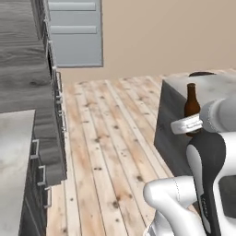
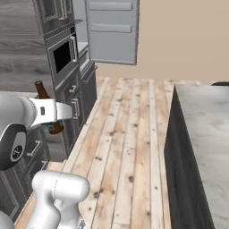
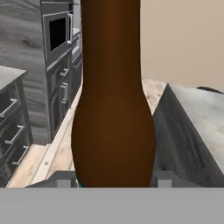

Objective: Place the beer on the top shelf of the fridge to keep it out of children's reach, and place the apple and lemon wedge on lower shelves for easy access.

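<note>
Fingers (image 3: pixel 162 179) clamped either side of the beer (image 3: pixel 113 109) at its lower body, bottle upright in the gripper (image 3: pixel 113 181), carried in the air. Brown neck and cap (image 2: pixel 39 83) standing above the white hand; from the left base camera, beer (image 1: pixel 191 105) seen in front of the grey island counter (image 1: pixel 207 90). Beyond the beer, plank floor (image 2: pixel 129 134). Farther off, fridge (image 2: pixel 82 44) with door (image 2: pixel 112 31) swung open, past the microwave (image 2: pixel 62 54); beer well apart from it.
</note>
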You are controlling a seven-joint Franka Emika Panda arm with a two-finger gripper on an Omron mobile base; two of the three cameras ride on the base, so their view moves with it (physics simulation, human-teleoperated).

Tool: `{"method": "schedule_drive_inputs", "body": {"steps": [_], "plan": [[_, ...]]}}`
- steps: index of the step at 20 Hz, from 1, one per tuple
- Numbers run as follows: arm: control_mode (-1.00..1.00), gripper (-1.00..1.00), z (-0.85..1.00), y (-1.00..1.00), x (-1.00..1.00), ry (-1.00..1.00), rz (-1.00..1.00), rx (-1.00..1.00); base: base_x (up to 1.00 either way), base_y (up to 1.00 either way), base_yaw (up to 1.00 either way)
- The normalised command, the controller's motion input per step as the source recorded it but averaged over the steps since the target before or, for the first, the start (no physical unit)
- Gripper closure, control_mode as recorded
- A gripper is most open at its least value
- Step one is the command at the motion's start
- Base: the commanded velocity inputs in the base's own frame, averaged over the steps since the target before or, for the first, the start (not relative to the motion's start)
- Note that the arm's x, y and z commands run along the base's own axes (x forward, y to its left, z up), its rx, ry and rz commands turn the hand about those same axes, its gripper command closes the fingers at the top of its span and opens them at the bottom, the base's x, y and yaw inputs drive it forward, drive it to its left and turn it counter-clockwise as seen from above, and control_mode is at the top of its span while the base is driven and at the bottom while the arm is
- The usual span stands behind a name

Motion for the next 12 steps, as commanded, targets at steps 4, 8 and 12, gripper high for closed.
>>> {"method": "schedule_drive_inputs", "body": {"steps": [4, 8, 12], "plan": [[1.00, 1.00, 0.00, 0.00, 0.00, 0.00, 0.00, 0.00, 1.00, 0.00, -0.01], [1.00, 1.00, 0.00, 0.00, 0.00, 0.00, 0.00, 0.00, 1.00, -0.09, 0.06], [1.00, 1.00, 0.00, 0.00, 0.00, 0.00, 0.00, 0.00, 1.00, -0.27, 0.18]]}}
